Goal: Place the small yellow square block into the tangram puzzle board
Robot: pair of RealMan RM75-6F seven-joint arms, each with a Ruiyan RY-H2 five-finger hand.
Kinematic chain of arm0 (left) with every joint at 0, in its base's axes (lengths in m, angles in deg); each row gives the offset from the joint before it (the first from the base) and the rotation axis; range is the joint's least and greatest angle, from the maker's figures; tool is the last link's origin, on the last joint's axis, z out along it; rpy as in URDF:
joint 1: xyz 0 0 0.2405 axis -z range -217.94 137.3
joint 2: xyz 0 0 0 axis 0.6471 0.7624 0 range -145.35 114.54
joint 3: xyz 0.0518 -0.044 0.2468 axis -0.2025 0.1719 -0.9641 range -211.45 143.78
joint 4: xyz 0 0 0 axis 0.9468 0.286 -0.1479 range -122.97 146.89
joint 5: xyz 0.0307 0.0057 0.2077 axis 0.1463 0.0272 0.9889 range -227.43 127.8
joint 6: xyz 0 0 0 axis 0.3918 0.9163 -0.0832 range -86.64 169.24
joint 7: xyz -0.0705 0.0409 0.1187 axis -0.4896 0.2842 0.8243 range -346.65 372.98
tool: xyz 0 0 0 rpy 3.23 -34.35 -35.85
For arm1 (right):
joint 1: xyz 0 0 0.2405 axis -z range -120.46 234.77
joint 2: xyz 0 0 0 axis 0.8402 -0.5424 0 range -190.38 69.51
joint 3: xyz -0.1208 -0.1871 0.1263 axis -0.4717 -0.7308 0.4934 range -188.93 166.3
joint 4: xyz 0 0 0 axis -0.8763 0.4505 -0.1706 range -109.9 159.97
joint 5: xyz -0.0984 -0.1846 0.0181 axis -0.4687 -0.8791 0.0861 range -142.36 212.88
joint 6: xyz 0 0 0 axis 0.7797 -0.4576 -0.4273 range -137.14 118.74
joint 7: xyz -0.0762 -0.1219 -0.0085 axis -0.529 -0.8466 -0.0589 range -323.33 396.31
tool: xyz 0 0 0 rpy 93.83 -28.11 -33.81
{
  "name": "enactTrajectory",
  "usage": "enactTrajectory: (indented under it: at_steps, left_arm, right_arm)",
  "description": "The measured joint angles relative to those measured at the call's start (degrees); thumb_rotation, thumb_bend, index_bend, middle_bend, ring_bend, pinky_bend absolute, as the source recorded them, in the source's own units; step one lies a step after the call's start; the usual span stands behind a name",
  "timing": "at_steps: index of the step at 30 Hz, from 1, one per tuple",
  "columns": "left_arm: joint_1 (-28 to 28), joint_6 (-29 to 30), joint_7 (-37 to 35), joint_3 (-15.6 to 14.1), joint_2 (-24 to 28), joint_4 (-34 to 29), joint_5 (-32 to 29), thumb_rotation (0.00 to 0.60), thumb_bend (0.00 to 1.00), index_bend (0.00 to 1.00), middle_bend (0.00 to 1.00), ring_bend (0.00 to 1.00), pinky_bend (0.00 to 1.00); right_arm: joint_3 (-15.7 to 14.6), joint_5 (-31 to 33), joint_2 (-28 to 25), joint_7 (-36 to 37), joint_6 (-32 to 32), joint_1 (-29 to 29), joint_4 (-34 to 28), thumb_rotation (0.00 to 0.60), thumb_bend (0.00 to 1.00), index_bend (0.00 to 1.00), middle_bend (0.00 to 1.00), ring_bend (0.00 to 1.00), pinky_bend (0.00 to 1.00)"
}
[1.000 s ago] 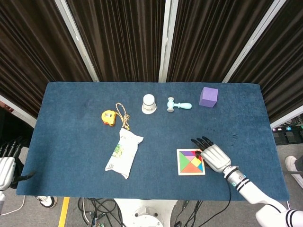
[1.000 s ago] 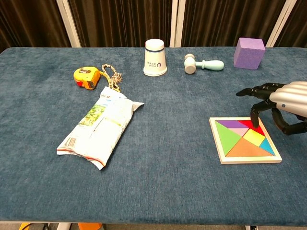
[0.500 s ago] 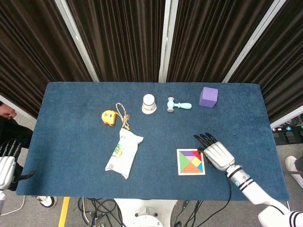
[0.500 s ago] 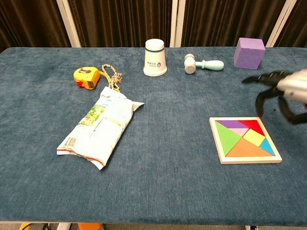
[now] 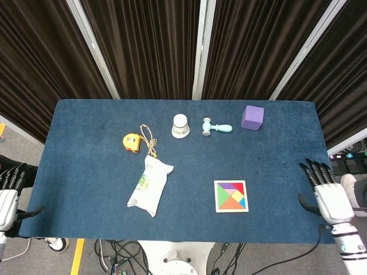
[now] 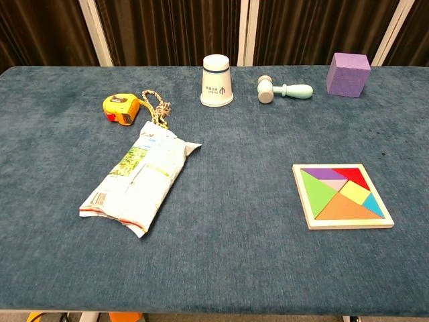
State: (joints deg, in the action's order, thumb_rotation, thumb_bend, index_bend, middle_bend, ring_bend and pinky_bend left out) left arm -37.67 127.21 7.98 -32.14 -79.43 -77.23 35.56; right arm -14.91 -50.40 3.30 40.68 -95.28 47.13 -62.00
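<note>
The tangram puzzle board [image 6: 303,201] [image 5: 217,196] lies on the blue table, front right of centre. The small yellow square block [image 6: 355,193] [image 5: 237,195] sits seated in the board among the coloured pieces. My right hand [image 5: 328,197] hangs at the table's right edge, well clear of the board, fingers spread and holding nothing. My left hand [image 5: 8,200] stays off the table's left edge, fingers apart and empty. Neither hand shows in the chest view.
A snack bag [image 6: 139,176] lies left of centre. Behind it are a yellow tape measure [image 6: 121,109] with a chain. Along the back stand a white cup [image 6: 217,80], a pale blue toy hammer [image 6: 285,89] and a purple cube [image 6: 348,74].
My right hand has lifted off the board and drawn back right to the table's edge, leaving the chest view. The yellow square stays in the board.
</note>
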Motion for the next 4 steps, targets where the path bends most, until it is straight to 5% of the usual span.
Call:
enactTrajectory:
  at_steps: [4]
  left_arm:
    - [0.1,0.5,0.4,0.4,-0.2,-0.2,0.2,0.6,0.0,0.09,0.02,0.0,0.04]
  right_arm:
    - [-0.1,3.5,-0.3,-1.6,-5.0,5.9,-0.7,0.331,0.1,0.0,0.0,0.0,0.0]
